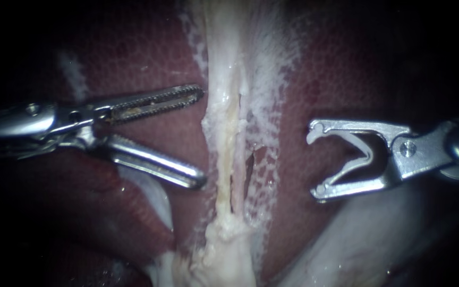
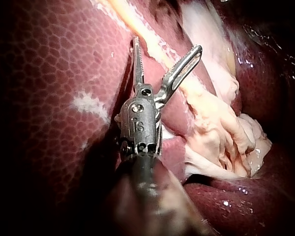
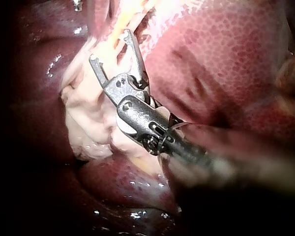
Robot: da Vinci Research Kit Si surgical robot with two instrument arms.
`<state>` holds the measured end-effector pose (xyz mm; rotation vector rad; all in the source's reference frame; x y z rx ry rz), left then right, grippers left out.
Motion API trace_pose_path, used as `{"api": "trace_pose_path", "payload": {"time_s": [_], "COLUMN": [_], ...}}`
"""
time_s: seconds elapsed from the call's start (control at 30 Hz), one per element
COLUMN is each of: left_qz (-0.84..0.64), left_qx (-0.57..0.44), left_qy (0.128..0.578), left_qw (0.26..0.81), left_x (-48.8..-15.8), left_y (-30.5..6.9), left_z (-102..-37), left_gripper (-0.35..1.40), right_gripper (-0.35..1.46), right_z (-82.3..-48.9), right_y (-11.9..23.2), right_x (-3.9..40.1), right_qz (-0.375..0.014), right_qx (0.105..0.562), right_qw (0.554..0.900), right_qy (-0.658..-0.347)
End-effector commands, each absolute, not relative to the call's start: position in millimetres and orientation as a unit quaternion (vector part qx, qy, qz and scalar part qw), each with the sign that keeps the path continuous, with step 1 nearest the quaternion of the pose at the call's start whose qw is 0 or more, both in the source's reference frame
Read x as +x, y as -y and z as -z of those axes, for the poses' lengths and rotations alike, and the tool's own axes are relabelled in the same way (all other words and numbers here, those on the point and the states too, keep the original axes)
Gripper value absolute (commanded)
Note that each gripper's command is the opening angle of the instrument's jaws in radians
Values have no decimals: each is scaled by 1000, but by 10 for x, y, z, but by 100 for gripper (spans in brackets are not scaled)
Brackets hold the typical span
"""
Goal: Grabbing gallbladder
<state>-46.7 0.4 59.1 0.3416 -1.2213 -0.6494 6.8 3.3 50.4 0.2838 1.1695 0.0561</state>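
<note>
Close view of a dark red, mottled liver [image 1: 134,58] with a pale, whitish band of tissue [image 1: 224,133] running down the middle between two lobes. The left instrument [image 1: 202,137] comes in from the left with its jaws wide apart, one toothed and one smooth, both tips just beside the band's left edge and gripping nothing. The right instrument [image 1: 314,162] comes in from the right, its hooked jaws also apart with a clear gap, near the band but not touching it. The band widens at its lower end into a lumpy pale mass. Just right of that lies a smooth pale body below the right instrument and untouched. From the left arm's camera, the left instrument [image 2: 167,44] spreads its jaws over the band. From the right arm's camera, the right instrument [image 3: 110,45] hangs open above crumpled pale tissue.
</note>
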Motion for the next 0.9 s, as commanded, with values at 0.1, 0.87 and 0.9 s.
{"api": "trace_pose_path", "payload": {"time_s": [0.1,0.87,0.9], "left_qz": [303,350,353], "left_qx": [161,197,199], "left_qy": [556,521,519], "left_qw": [757,753,753], "left_x": [-466,-460,-458], "left_y": [-4,-6,-6], "left_z": [-595,-607,-608], "left_gripper": [89,-35,-35], "right_gripper": [60,60,60], "right_z": [-504,-504,-504], "right_y": [-33,-33,-33], "right_x": [68,68,68], "right_qz": [-26,-26,-26], "right_qx": [134,134,134], "right_qw": [824,824,824], "right_qy": [-550,-550,-550]}}
